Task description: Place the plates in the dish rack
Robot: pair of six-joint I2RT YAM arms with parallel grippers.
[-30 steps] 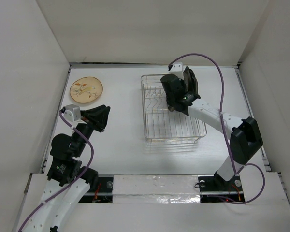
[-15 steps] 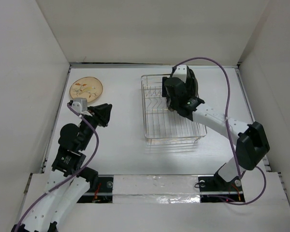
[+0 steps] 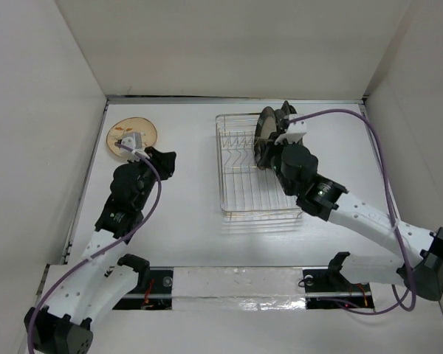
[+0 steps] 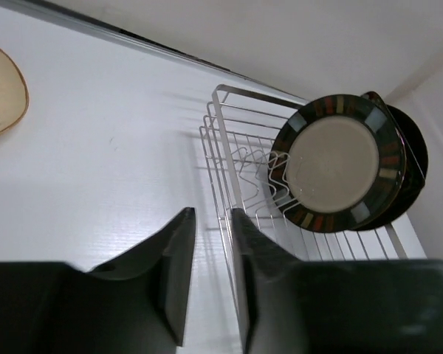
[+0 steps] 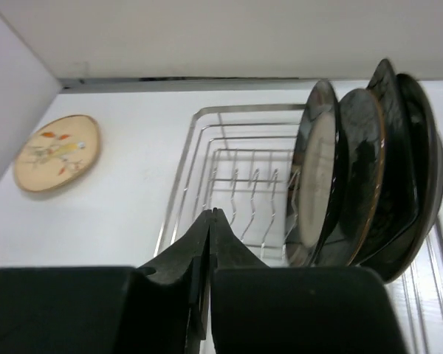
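Tan floral plate is the odd one out here. It's lying flat on the table in the far left corner, well apart from the rack, and nothing has hold of it. Left gripper hangs just beside it on the rack side. Its fingers are only a slim gap apart with nothing in between, and from the wrist view it's pointing toward the rack rather than the plate.

Moving right, the dish rack has four plates standing on edge, bunched at its far right end: one cream-centred plate in front and three dark plates behind it. I can't make out the patterns on the dark ones from this angle. The rest of the prongs are free.

Right gripper is over the near part of the rack, fingers pressed tight together and holding nothing.

So I'd call it four of five loaded, just the tan one left to go.
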